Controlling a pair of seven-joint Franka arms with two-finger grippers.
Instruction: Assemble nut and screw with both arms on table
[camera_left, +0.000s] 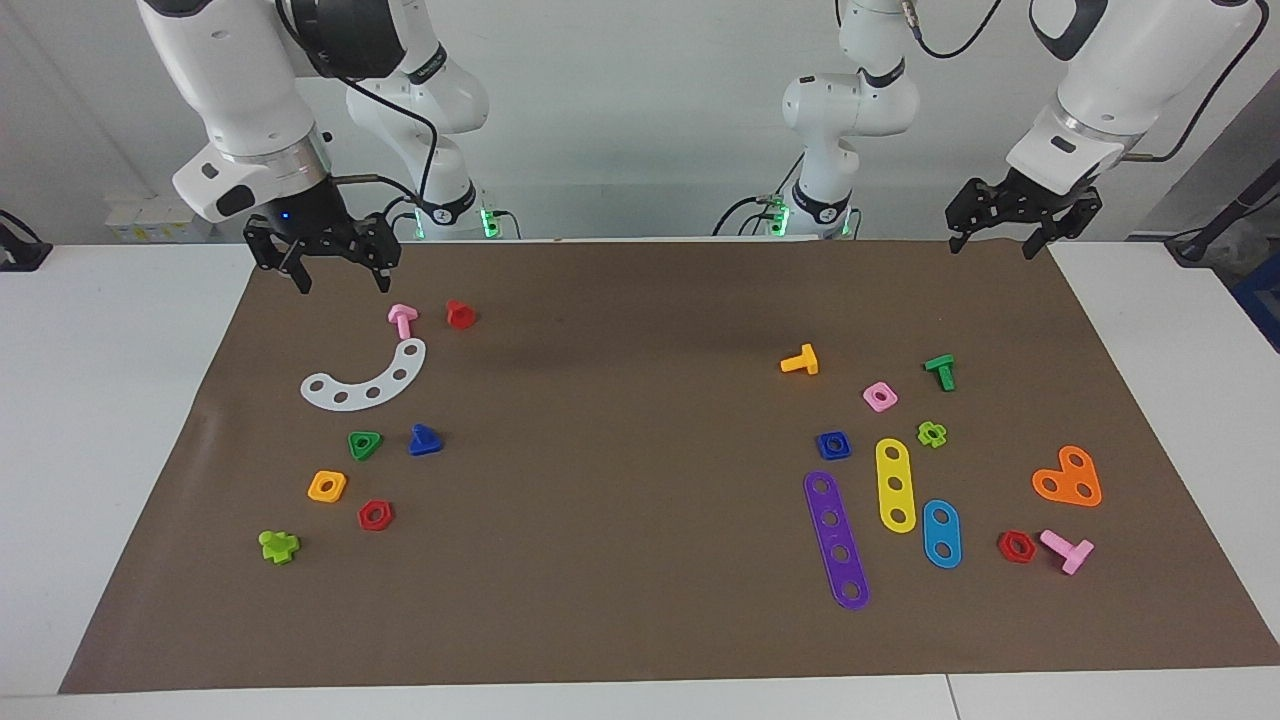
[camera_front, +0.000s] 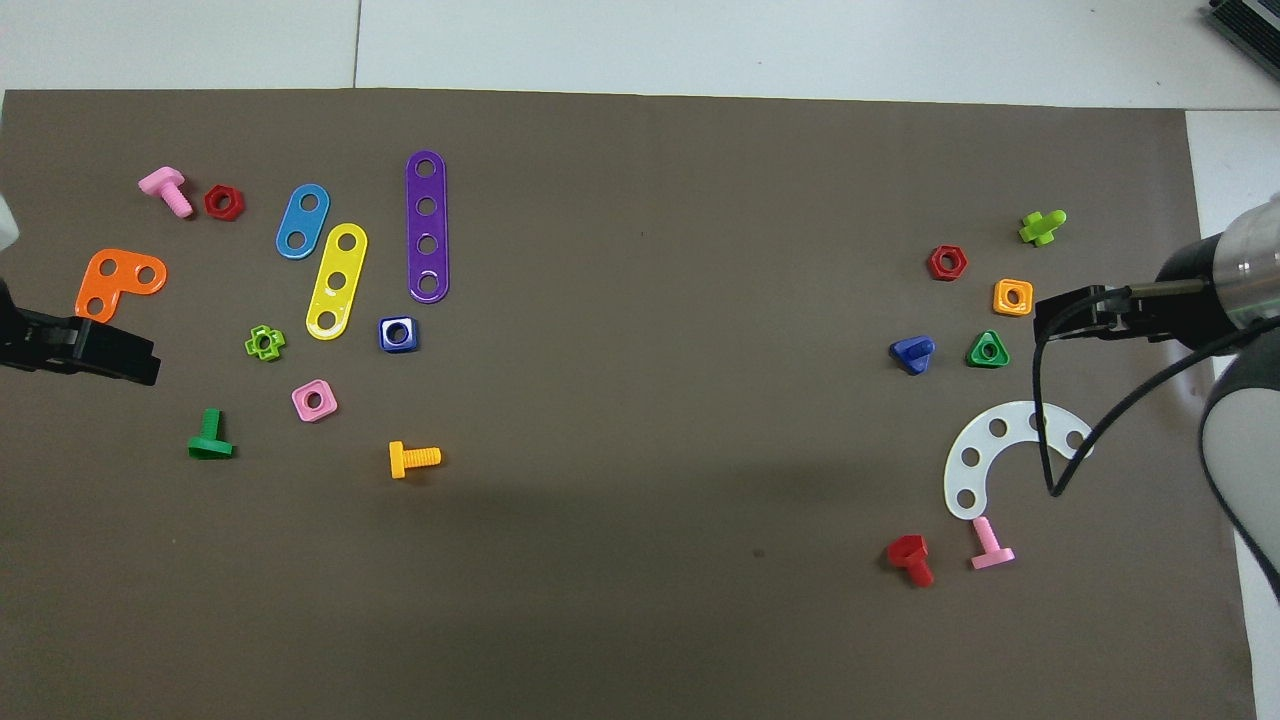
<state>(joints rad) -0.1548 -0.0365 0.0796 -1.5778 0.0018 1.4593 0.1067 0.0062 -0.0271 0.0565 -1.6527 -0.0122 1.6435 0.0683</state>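
The dark-blue square nut (camera_left: 833, 445) lies on the brown mat (camera_left: 640, 520) toward the left arm's end, beside a purple strip and a yellow strip; it also shows in the overhead view (camera_front: 398, 334). The dark-blue screw with the triangular head (camera_left: 425, 440) lies toward the right arm's end, beside a green triangular nut (camera_left: 364, 444); it shows in the overhead view too (camera_front: 912, 353). My right gripper (camera_left: 343, 285) hangs open and empty above the mat at its own end. My left gripper (camera_left: 990, 250) hangs open and empty over the mat at its own end.
Near the screw: white curved strip (camera_left: 366, 380), pink screw (camera_left: 403, 319), red screw (camera_left: 460, 314), orange-yellow square nut (camera_left: 327, 486), red hex nut (camera_left: 375, 515). Near the nut: pink square nut (camera_left: 879, 396), purple strip (camera_left: 837, 540), yellow strip (camera_left: 895, 485), orange-yellow screw (camera_left: 801, 360).
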